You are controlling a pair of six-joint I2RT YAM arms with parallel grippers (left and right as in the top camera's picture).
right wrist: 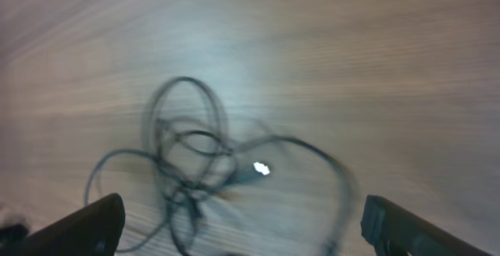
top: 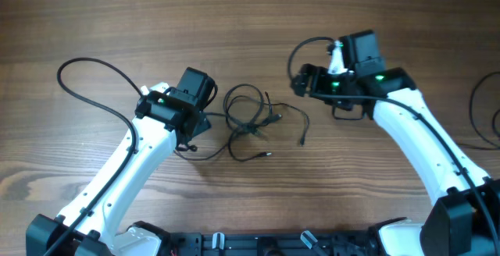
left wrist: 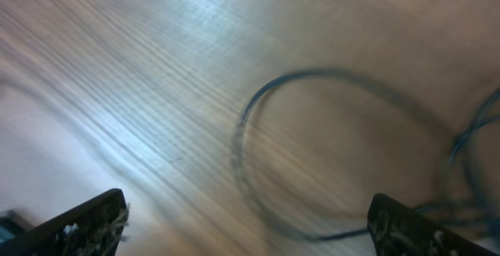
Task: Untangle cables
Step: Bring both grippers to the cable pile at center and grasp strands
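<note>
The cables [top: 251, 122] lie in one loose knot on the bare wooden tabletop [top: 250, 14] midway between the two arms; a round loop sits at the knot's upper left, and plug-tipped tails trail out toward the right and the near side.

The left tool [left wrist: 246, 213] stands with its jaws spread wide and nothing between them, just beside the knot's left edge; the right tool [right wrist: 242, 213] is equally wide and empty, a little apart on the far-right side, looking down on the knot.

These cords look thin, light and limp; they will likely slide and drag their neighbours along rather than keep any shape, so a pull may tighten the crossings. The likeliest holds are a free tail just behind its plug, or the open loop, with the other tool pinning the bundle.

Thicker black wire [top: 78, 67] loops off the left arm above the tabletop, another curls by the right wrist [top: 297, 53], and both could be confused with the cords; a dark cord [top: 478, 108] shows at the right edge, unidentifiable.
</note>
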